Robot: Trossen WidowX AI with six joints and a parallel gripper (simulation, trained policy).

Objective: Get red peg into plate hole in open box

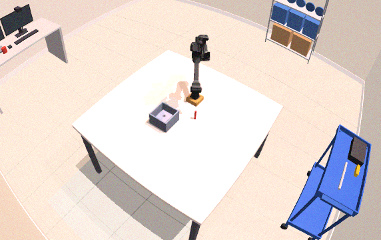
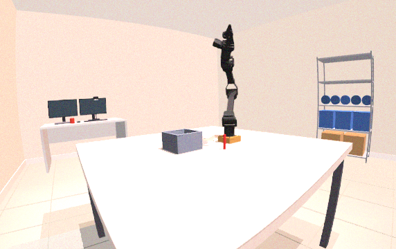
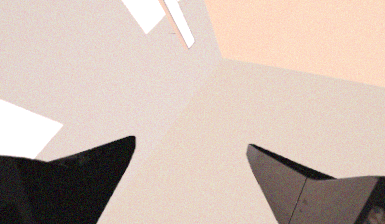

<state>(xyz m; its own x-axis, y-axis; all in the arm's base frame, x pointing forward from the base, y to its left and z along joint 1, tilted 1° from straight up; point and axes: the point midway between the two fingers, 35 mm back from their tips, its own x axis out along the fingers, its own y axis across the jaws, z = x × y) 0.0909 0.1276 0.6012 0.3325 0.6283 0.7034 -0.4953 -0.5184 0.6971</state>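
Observation:
The red peg (image 1: 195, 115) (image 2: 224, 142) stands upright on the white table (image 1: 190, 160) (image 2: 191, 187), in front of the arm's orange base. The open grey box (image 1: 166, 127) (image 2: 181, 144) stands beside it, to its left in the top and exterior views. A light plate (image 1: 168, 119) with a small dark hole (image 1: 164, 116) lies at the bottom of the box. My gripper (image 3: 192, 145) is open and empty, high above the table with the arm stretched upward, far from peg and box. The wrist view shows only walls and ceiling between the fingers, no peg or box.
The arm's orange base (image 1: 195, 99) (image 2: 229, 139) is bolted or set on the table just behind the peg. The box walls (image 1: 157, 124) stand up around the plate. A blue cart (image 1: 335, 173), a shelf rack (image 2: 345, 106) and a desk (image 1: 48, 28) stand away from the table.

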